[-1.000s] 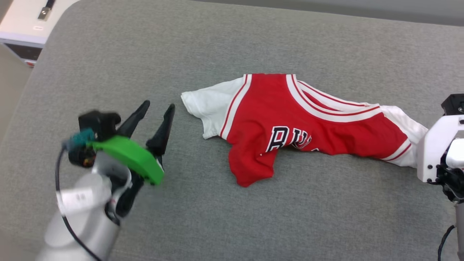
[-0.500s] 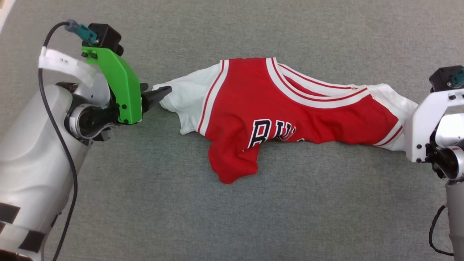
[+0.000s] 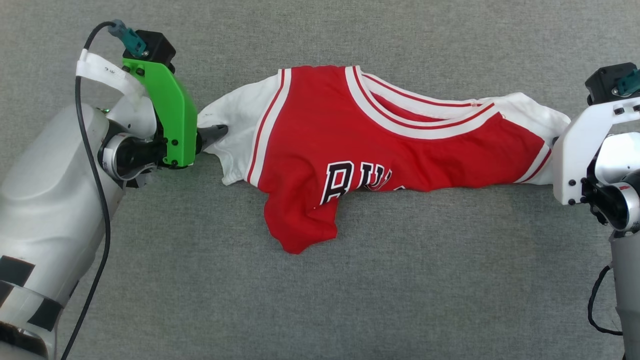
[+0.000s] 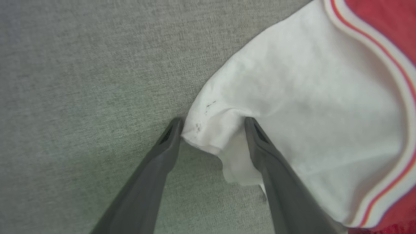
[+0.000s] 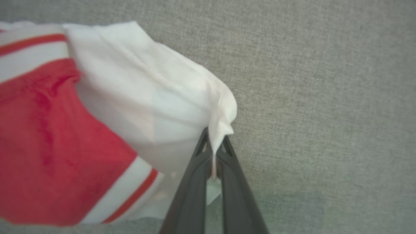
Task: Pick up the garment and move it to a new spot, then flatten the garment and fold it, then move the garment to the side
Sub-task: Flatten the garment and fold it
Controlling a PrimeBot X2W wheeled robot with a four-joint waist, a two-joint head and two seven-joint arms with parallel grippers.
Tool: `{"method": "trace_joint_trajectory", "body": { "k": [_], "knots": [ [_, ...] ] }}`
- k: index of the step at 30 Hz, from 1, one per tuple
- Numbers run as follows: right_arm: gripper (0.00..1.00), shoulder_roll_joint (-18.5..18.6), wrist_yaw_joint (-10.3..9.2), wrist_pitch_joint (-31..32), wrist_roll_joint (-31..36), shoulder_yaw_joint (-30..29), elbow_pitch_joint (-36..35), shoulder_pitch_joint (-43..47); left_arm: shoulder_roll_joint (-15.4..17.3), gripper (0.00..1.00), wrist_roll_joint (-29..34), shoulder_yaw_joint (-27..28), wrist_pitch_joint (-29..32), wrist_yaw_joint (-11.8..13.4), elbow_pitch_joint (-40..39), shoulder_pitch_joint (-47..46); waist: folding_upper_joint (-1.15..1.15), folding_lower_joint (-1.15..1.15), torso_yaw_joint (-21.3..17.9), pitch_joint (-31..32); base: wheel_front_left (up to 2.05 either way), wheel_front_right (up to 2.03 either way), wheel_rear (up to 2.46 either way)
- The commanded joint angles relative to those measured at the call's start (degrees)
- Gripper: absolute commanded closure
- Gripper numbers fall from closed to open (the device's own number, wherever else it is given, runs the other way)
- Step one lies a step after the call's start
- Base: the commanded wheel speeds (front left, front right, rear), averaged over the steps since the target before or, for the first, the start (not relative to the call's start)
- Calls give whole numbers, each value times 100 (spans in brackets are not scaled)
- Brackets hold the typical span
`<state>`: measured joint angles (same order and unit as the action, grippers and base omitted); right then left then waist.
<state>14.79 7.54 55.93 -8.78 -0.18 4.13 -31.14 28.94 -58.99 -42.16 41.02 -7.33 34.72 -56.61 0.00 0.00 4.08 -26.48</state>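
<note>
Red garment [image 3: 380,145] mid-frame; R pincer [image 5: 215,136] clamped on its white sleeve [image 5: 146,91], frame right; L pincer [image 4: 213,122] spread wide astride other sleeve tip [image 4: 208,136].

- The red-and-white jersey-style fabric garment [image 3: 380,145] lies stretched left to right across the grey fabric worktop [image 3: 400,310].
- The left claw [image 4: 213,125] straddles the sleeve tip at the garment's left end.
- The right claw [image 5: 214,138] is at the right end, with the sleeve edge between its fingers.
</note>
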Motion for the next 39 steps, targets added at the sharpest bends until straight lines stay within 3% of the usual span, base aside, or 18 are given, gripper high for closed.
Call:
{"method": "trace_joint_trajectory", "body": {
  "k": [1, 4, 5, 6, 14, 31, 39],
  "knots": [
    [100, 33, -5, -9, 19, -14, 77, -17, -51, 0, -4, -128, -40, -15, 71, 15, 0, 0, -4, -23, 0, 0, 0],
    [100, 32, -5, -11, 27, -12, 75, -27, -63, 0, -56, -325, -52, -15, 136, 21, 0, 0, -3, -48, 0, 0, 0],
    [100, 31, -5, -9, 29, -10, 75, -30, -71, 66, -105, -391, -27, -15, 166, 33, 0, 0, -1, -54, 0, 0, 0],
    [100, 30, -5, -9, 31, -9, 76, -33, -74, 100, -155, -440, -5, -15, 175, 41, 0, 0, 1, -58, 0, 0, 0],
    [100, 100, -5, -49, 7, -47, 166, -9, 6, 100, -410, -582, -461, -15, 268, -56, 0, 0, 89, 69, 0, 0, 0],
    [100, 411, -5, -714, -351, -660, 250, -107, 566, 100, -308, -560, -2568, -15, 32, -286, 0, 0, 338, 1203, 0, 0, 0],
    [100, 458, -5, -890, -803, -975, -210, -155, 965, 100, -99, -354, -3594, 92, -519, -37, 0, 0, 371, 1773, 0, 0, 0]
  ]
}}
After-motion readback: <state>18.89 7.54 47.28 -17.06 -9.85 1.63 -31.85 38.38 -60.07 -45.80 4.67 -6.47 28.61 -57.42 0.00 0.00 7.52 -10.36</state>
